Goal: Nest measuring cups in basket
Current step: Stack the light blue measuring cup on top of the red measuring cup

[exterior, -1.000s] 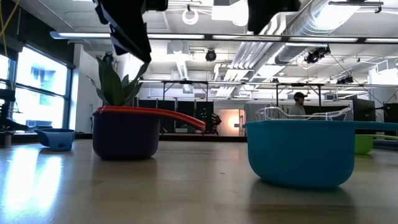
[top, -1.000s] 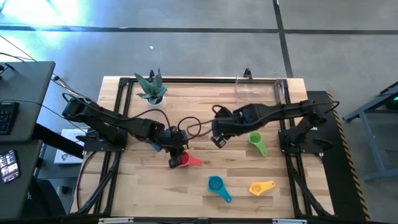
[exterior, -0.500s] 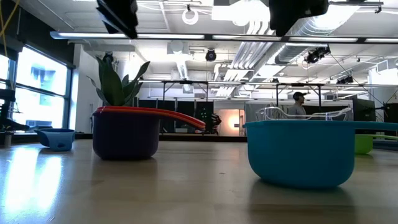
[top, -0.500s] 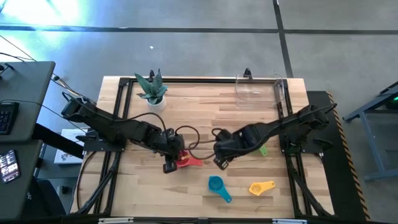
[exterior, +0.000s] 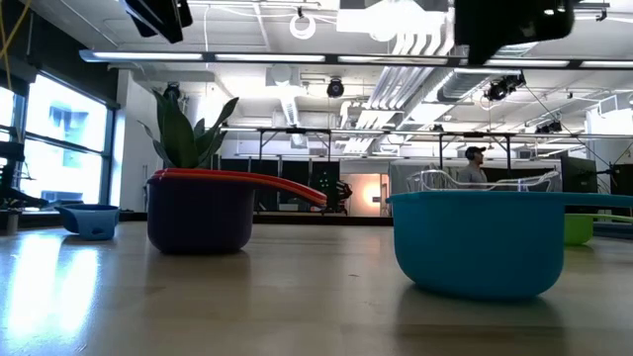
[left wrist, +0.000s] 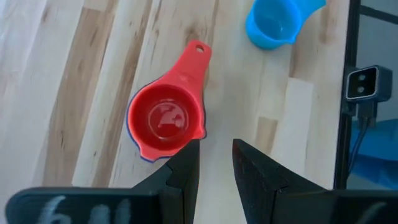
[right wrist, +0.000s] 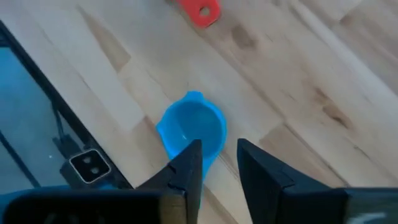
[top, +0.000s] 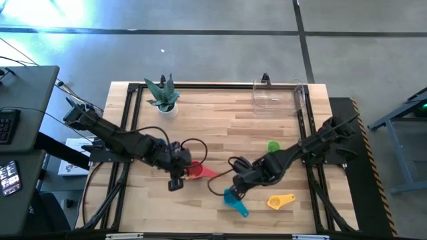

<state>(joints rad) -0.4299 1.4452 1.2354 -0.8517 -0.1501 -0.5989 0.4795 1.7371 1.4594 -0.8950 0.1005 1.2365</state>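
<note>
A red measuring cup (left wrist: 166,121) sits nested in a darker purple cup and stands on the table left of centre (top: 195,171). My left gripper (left wrist: 214,163) hangs open just beside it, toward the near-left (top: 176,181). A teal cup (right wrist: 193,130) stands on its base near the near edge (top: 231,198). My right gripper (right wrist: 219,155) hovers open over it (top: 235,190). A blue cup (left wrist: 277,25) stands beyond the red one. A green cup (top: 273,146) and a yellow cup (top: 280,200) lie to the right. The clear basket (top: 279,95) stands at the far edge.
A white pot with a green plant (top: 163,98) stands at the far left of the table. Cables loop over the wood between the two arms (top: 213,175). In the low view a person (exterior: 476,166) shows far off in the room behind the table.
My right gripper has swung from the table's middle beside the green cup toward the near edge and now hangs over the teal cup. My left gripper has risen and drifted toward the near-left, off the red cup. No cup has moved.
</note>
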